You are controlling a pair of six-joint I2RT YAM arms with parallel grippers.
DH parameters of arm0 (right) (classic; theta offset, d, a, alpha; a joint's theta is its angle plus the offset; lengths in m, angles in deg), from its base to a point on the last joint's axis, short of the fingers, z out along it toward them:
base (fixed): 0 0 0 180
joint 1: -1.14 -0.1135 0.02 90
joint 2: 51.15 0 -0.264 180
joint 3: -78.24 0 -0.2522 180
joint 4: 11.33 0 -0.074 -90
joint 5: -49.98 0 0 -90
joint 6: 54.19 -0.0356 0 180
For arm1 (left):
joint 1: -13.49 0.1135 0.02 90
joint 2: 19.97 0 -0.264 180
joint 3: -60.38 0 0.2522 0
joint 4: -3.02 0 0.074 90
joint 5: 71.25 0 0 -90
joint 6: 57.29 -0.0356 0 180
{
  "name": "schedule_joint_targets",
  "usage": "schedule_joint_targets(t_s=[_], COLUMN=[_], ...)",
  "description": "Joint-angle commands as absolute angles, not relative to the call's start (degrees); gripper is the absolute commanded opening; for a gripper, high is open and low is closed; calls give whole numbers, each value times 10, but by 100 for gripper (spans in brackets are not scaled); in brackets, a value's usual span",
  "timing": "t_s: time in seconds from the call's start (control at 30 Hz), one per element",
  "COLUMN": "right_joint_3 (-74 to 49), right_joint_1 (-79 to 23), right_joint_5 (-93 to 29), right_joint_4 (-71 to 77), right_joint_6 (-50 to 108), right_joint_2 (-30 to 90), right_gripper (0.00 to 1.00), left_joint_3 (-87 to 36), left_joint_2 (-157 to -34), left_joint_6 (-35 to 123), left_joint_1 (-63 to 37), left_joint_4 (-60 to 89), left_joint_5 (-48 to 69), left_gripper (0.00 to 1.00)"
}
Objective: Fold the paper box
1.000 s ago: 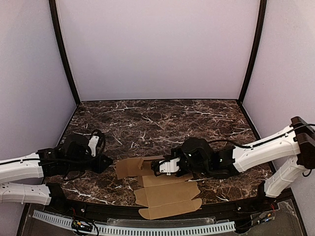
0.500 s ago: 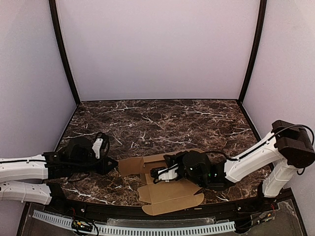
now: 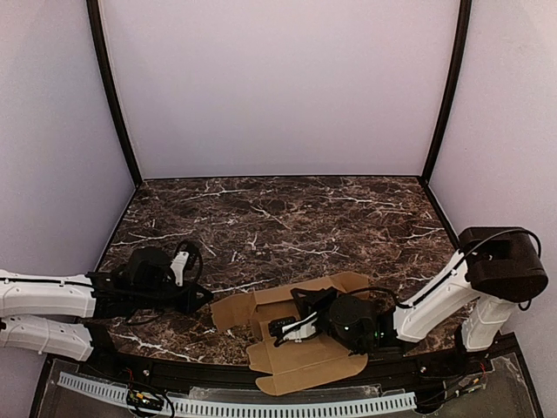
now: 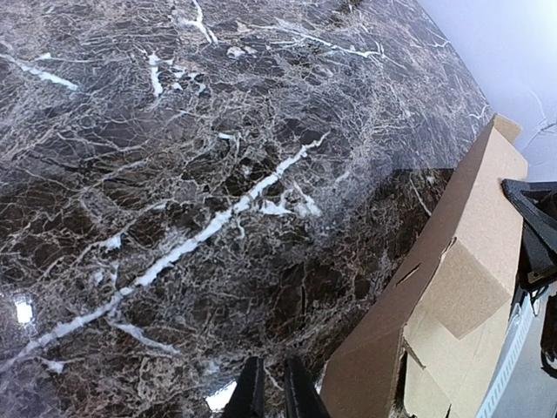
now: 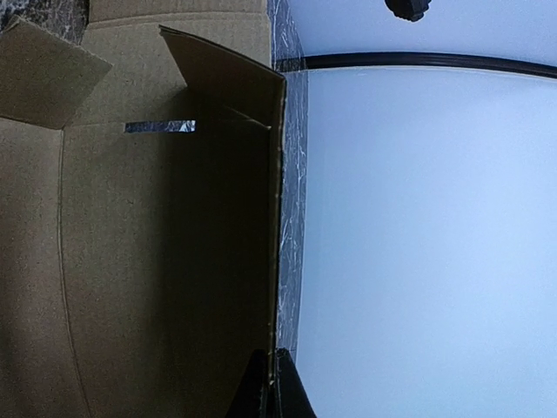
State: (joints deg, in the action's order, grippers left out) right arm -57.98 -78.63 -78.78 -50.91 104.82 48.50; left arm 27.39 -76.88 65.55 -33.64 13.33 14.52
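The right gripper [image 5: 271, 383] is closed on a raised edge of the paper box [image 3: 300, 341] — the left gripper [image 4: 268, 396], beside the box, looks almost closed and holds nothing.

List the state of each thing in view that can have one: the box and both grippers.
paper box: unfolded, mostly flat on the table, one panel and small flaps raised.
right gripper: shut on the raised panel's edge of the paper box.
left gripper: nearly shut, fingers a slit apart, nothing between them, beside the box's left end.
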Motion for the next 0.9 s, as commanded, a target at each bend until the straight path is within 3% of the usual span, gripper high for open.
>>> schedule_joint_targets(t_s=[0.0,0.37,0.7,0.87], right_joint_3=[-595,-589,-577,-569], right_joint_1=[-804,-805,-800,-797], right_joint_5=[-822,-820,-825,-824], right_joint_4=[-611,-625,-630,-630], right_joint_6=[1088,1101,1096,1097], right_joint_2=[517,520,533,536], right_gripper=[0,0,0,0], left_joint_3=[286,285,283,273], left_joint_2=[-787,-853,-879,-912], left_joint_6=[654,650,661,661], left_joint_1=[-333,-334,-345,-362], left_joint_4=[97,29,-46,-55], left_joint_5=[114,-14,-93,-94], left_gripper=[8,10,28,31])
